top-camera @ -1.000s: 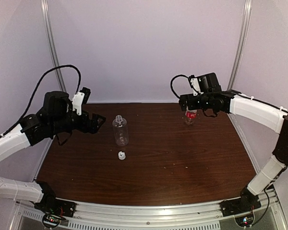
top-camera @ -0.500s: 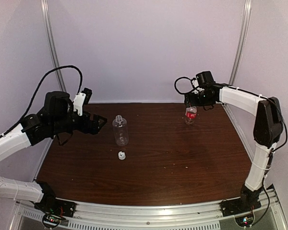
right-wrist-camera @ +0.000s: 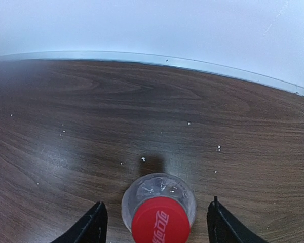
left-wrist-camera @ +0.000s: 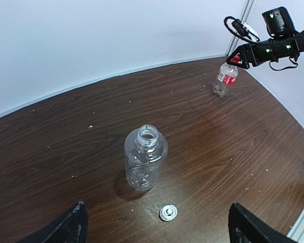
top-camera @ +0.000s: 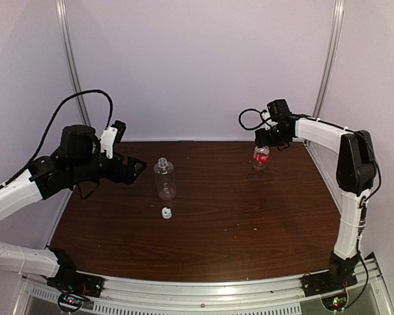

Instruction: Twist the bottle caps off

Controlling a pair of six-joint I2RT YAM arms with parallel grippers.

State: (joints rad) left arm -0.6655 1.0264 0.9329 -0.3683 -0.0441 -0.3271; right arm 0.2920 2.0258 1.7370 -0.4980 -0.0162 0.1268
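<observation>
On the dark wood-grain table (top-camera: 249,216) the plain bottle (top-camera: 165,178) stands upright left of centre with its mouth uncovered, and the white cap (top-camera: 165,212) lies on the tabletop just in front of it, apart from the bottle. The left gripper (top-camera: 134,168) hangs to the left of that bottle, pointed toward it, with its fingers (left-wrist-camera: 66,229) spread wide and nothing between them. In its wrist view they show only at the two bottom corners, with the bottle and the loose cap in the space ahead. Well apart, near the far right corner of the table, the red-label bottle (top-camera: 261,158) stands upright with the red cap (right-wrist-camera: 160,221) on its neck. The right gripper (top-camera: 263,142) is directly above it, pointing down. Its fingers (right-wrist-camera: 93,225) sit one on each side of the red cap with a clear gap on both sides — partly open, touching neither the cap nor the bottle, and gripping nothing. Pale crumbs dot the wood around both bottles.
</observation>
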